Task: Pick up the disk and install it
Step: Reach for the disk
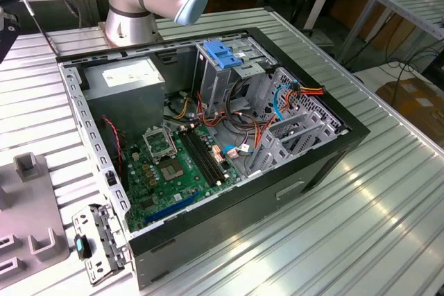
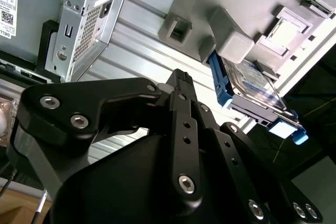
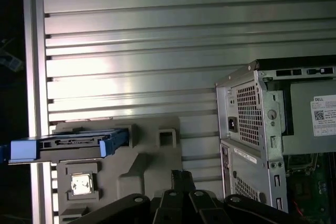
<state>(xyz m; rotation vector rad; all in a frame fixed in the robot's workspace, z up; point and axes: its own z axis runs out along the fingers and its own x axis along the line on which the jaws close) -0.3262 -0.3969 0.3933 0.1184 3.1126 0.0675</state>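
- While the jaws hang over the ribbed counter (image 3: pixel 157 40), they're together.
- Open PC case (image 3: pixel 252 124) beside them.
- disk (image 2: pixel 254 82) ahead, well apart, slotted in grey fixture (image 3: pixel 147 166); blue rails (image 3: pixel 26 149), white-blue label.

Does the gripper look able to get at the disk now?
Probably yes: the disk sits exposed in the grey holder on the table, outside the computer case, and nothing lies between it and the gripper.
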